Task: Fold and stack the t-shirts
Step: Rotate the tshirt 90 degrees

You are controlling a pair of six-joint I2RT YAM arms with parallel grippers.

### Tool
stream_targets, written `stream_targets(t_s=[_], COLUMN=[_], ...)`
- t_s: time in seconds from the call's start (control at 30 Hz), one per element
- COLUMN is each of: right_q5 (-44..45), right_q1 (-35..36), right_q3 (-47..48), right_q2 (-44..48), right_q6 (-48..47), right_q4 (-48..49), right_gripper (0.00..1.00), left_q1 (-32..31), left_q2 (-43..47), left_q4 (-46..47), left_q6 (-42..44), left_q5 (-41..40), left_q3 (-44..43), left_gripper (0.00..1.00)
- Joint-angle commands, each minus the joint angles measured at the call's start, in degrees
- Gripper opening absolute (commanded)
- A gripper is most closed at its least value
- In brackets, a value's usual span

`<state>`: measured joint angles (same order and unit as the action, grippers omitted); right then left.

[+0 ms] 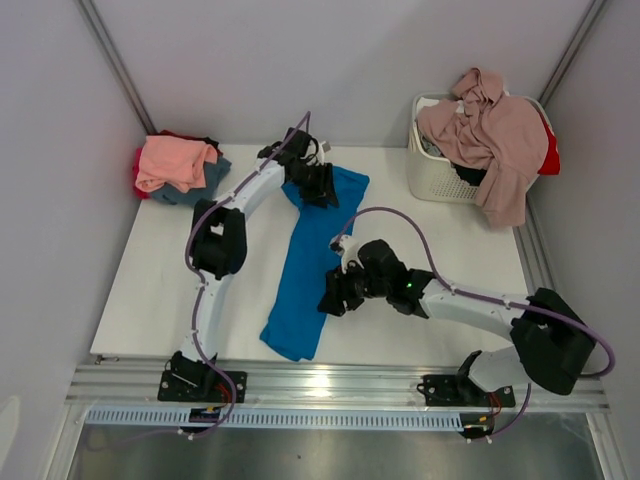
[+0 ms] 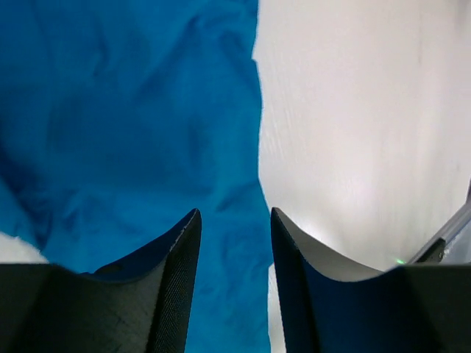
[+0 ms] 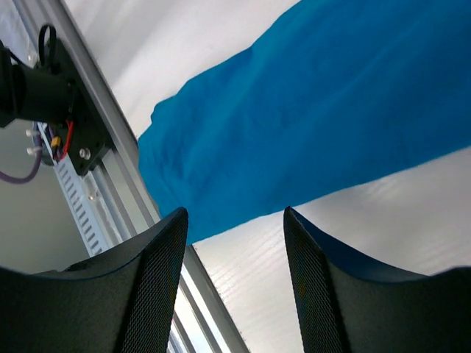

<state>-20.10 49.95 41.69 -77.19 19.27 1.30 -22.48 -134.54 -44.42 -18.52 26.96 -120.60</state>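
A bright blue t-shirt [image 1: 305,260] lies on the white table [image 1: 440,250] as a long narrow strip running from the back centre toward the near edge. My left gripper [image 1: 320,190] hovers over its far end. In the left wrist view this gripper [image 2: 234,212] is open, with the blue t-shirt [image 2: 132,110] lying beneath the gap and its right edge running between the fingers. My right gripper [image 1: 333,298] sits just right of the strip's lower half. In the right wrist view it [image 3: 235,209] is open and empty, over bare table beside the blue t-shirt [image 3: 309,125].
A stack of folded shirts [image 1: 175,162], salmon pink on top, sits at the back left. A white slatted basket [image 1: 435,170] at the back right holds a mauve-pink shirt [image 1: 495,135] draped over its rim. A metal rail [image 1: 340,385] borders the near edge.
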Motion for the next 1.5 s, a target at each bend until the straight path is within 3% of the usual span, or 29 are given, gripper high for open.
stream_targets(t_s=[0.0,0.3,0.43,0.53,0.6,0.67,0.8,0.87,1.0,1.2,1.47], right_q5=[-5.39,6.02,8.40,10.51,12.79,16.47,24.74,28.87,33.80,35.21,31.09], right_q1=[1.63,13.85,15.44,15.44,15.44,15.52,15.44,15.35,14.21,11.75,11.22], right_q3=[0.67,12.08,13.94,14.29,14.64,15.70,15.35,14.56,11.67,4.19,0.76], right_q2=[-4.89,-22.63,-23.71,-24.15,-24.76,-25.64,-25.73,-25.64,-24.94,-18.46,-8.69], right_q6=[-2.83,-11.43,-13.46,-12.94,-12.33,-11.71,-9.34,-6.89,-1.17,4.54,5.35], right_q4=[6.60,5.48,4.24,3.62,2.31,-0.32,-5.16,-8.31,-12.98,-15.36,-23.35], right_gripper=[0.59,0.63,0.63,0.61,0.56,0.51,0.19,0.13,0.00,0.00,0.02], left_q1=[0.51,0.60,0.42,0.42,0.42,0.59,1.12,1.21,1.56,1.56,1.56], left_q2=[-1.86,-8.19,-8.28,-8.54,-9.16,-9.25,-8.11,-7.49,-6.26,-2.31,-0.28], left_q4=[2.58,-6.81,-9.18,-11.56,-14.72,-17.43,-18.77,-19.38,-19.48,-16.66,-16.31], left_q6=[2.35,3.67,3.50,2.88,2.62,2.27,2.35,2.09,2.09,1.39,1.39], left_q5=[7.40,-5.14,-9.37,-11.83,-14.81,-16.84,-17.47,-20.54,-19.14,-19.05,-20.90], left_q3=[-2.89,-10.88,-10.97,-11.41,-12.73,-12.82,-10.45,-8.79,-6.15,0.70,3.52], left_gripper=[0.48,0.51,0.46,0.23,0.01,0.01,0.01,0.00,0.01,0.00,0.00])
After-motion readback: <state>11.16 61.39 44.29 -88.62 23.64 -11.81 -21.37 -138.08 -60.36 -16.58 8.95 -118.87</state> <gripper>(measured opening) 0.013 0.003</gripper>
